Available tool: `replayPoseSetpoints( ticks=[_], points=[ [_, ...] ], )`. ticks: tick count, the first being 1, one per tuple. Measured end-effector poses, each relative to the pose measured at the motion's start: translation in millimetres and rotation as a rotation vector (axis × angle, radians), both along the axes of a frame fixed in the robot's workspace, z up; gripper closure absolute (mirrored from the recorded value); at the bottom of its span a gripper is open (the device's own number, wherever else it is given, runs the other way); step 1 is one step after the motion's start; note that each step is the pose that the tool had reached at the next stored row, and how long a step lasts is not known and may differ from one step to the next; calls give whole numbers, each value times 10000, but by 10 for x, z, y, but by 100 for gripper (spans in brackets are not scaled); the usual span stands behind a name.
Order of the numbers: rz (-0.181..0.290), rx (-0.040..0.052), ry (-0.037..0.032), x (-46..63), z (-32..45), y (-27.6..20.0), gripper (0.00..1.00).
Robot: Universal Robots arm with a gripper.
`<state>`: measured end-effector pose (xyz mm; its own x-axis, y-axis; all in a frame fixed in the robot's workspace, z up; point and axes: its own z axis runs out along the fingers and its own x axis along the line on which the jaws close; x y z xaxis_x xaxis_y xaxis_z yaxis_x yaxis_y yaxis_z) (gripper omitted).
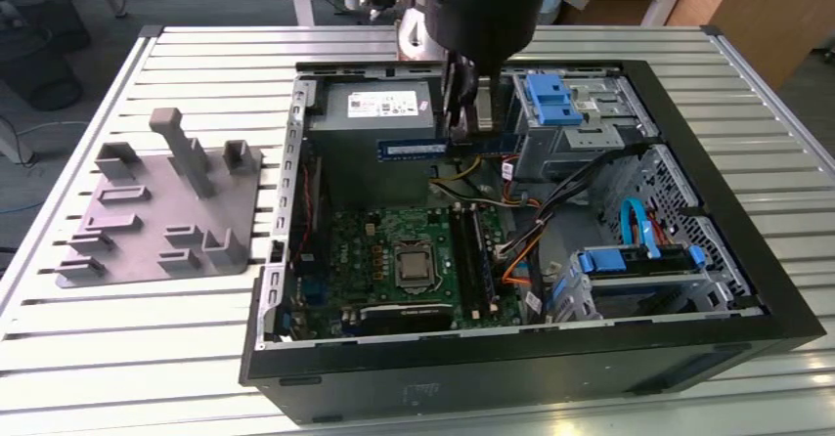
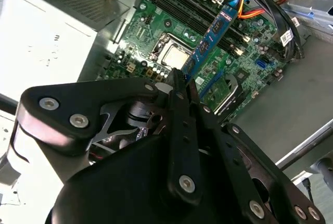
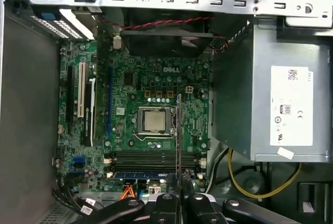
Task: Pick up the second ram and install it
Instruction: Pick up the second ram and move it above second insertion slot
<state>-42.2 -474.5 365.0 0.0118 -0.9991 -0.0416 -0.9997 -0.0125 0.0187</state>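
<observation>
Hand (image 1: 466, 131) is clamped shut on the second ram (image 1: 415, 150), fingers pinching it near mid-length, so both ends stick out sideways. Stick is level and up in the air over the open PC case (image 1: 522, 368), on the PSU (image 1: 372, 104) side of the CPU socket (image 1: 415, 265) and well apart from it. Not seated.

Ext view also gives the grey fixture plate (image 1: 156, 211) on the table (image 1: 131, 358), far from the CPU socket and outside the case.

First wrist view: ram (image 3: 179, 135) is edge-on, a thin line running out from the hand (image 3: 179, 182) and passing just beside the CPU socket (image 3: 155, 120) on its PSU (image 3: 270, 94) side. It lies crosswise to the memory slots (image 3: 156, 159). A blue strip (image 3: 151, 173) runs along the slot row farthest from the CPU socket; can't tell what it is.

Second wrist view: flat face of the ram (image 2: 209, 40) shows, w/ blue board and black chips, reaching from the closed fingertips (image 2: 177, 86) across the slots (image 2: 197, 10), beside the CPU socket (image 2: 174, 54).
</observation>
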Motion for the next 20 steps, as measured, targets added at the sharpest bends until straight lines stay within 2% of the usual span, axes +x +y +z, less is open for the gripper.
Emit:
replayPoseSetpoints(
  ticks=[9, 16, 20],
  points=[
    [-13, -1, 0, 75, -159, -40, 86],
    [-13, -1, 1, 207, -255, -44, 86],
    [-13, -5, 1, 236, -304, -62, 86]
  ],
)
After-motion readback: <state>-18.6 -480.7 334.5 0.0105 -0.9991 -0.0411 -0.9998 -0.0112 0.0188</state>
